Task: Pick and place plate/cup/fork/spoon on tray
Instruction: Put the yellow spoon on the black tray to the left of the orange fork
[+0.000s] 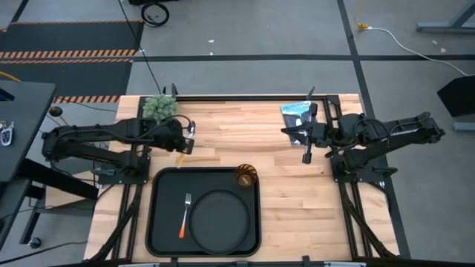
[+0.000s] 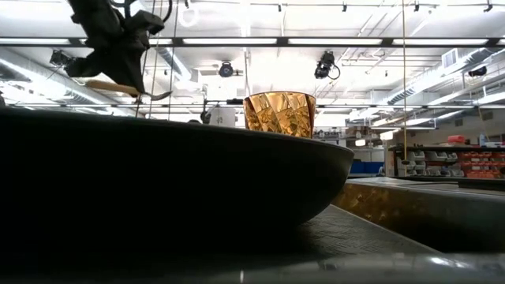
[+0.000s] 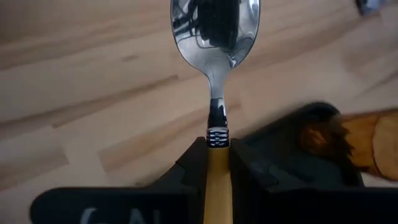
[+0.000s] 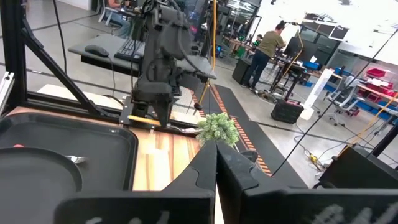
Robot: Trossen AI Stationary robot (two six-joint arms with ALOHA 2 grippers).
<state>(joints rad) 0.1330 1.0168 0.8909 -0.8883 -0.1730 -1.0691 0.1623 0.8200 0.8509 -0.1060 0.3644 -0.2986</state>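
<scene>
Spoon: the spoon [image 3: 215, 37] is clamped by its orange handle between the fingers of the left gripper [image 1: 185, 143] and carried above the bare wood, just beyond the tray's far left corner; it is not yet on the tray.
Tray: the tray [image 1: 160, 215] lies at the near middle of the table [image 1: 297, 193].
Plate: the plate [image 1: 220, 219] is seen resting on the tray's right half.
Fork: the fork [image 1: 185, 215] is laid on the tray just left of the plate, tines away from the near edge.
Cup: the cup [image 1: 246, 176] is set in the tray's far right corner.
Progress: three of four items are judged placed; only the spoon is left.
Right arm: the right gripper [image 1: 305, 154] is held over the table's far right side, its fingers pressed together on nothing.
Hidden: in the low view the spoon's bowl is hard to pick out against the ceiling, and the fork is blocked by the plate's rim; the spoon's silver bowl and orange handle both show in the high view.
Room: a person [image 4: 268, 43] is seen well behind the table.
</scene>
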